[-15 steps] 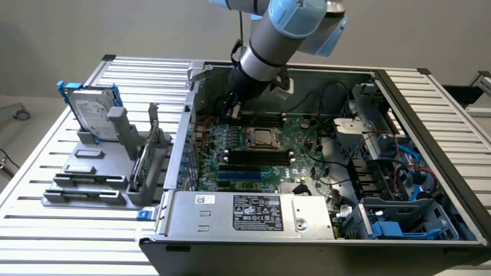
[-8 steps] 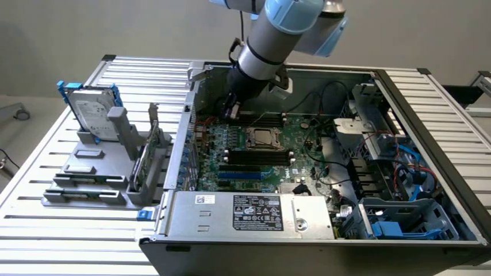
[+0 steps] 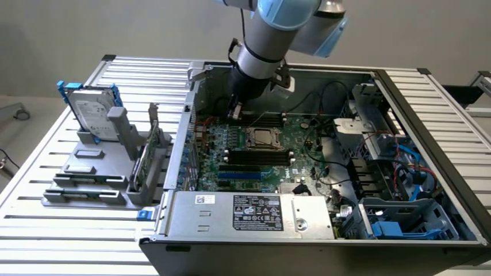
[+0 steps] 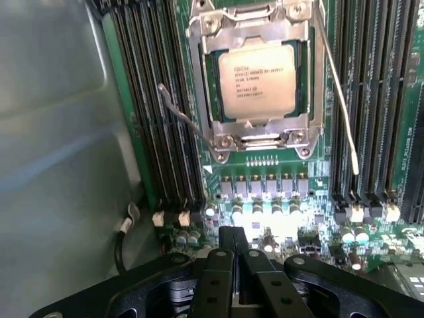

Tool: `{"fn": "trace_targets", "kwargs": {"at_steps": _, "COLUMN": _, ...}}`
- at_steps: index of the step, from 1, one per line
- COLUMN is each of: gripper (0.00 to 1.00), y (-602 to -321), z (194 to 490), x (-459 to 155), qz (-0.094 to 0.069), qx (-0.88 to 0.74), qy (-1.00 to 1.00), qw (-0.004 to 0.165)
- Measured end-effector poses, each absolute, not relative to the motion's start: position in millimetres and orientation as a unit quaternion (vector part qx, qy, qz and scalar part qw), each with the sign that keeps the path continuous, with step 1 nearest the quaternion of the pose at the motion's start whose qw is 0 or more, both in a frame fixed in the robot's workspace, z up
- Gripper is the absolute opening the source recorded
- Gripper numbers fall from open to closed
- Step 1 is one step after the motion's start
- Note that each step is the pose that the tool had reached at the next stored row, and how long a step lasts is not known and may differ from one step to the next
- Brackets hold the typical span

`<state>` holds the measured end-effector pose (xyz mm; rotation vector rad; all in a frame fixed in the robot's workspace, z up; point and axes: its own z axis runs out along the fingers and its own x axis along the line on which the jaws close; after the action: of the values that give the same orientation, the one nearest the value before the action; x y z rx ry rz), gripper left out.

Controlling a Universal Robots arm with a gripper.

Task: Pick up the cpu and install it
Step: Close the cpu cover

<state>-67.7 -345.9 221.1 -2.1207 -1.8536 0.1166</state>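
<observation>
My fingers (image 4: 224, 268) are sitting pressed tight together, and they are holding nothing. They are black, flat and hard. In the wrist view they are hanging over the green board (image 4: 278, 182), near a row of small shiny cans. The cpu (image 4: 258, 83) is lying flat in its socket, apart from my fingers. It is a small square with a dull silver top and tiny dark writing. A shiny metal frame (image 4: 199, 66) is going around it, and two thin wire levers (image 4: 338, 99) are sticking out beside it. Long black memory slots (image 4: 169, 139) are running along both sides.

The exterior view is showing more. There my fingers (image 3: 236, 112) are hanging inside an open computer case (image 3: 307, 253), to the left of the cpu (image 3: 261, 137), not touching it. My round grey and blue arm (image 3: 265, 49) is reaching down from above. A grey box with a white label (image 3: 257, 214) is sitting at the near edge of the case. The case is resting on a surface (image 3: 46, 230) made of long silver ribs. On the exterior view's left, a silver hard drive (image 3: 92, 118) with blue side rails is standing up in a grey holder (image 3: 84, 184).
</observation>
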Motion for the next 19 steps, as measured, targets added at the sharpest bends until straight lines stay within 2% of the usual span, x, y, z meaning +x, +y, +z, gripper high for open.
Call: {"fn": "trace_targets", "kwargs": {"at_steps": 19, "gripper": 0.11, "y": -345.4, "z": 220.6, "x": -67.6, "qz": 0.006, "qx": -0.805, "qy": -0.576, "qw": 0.146}}
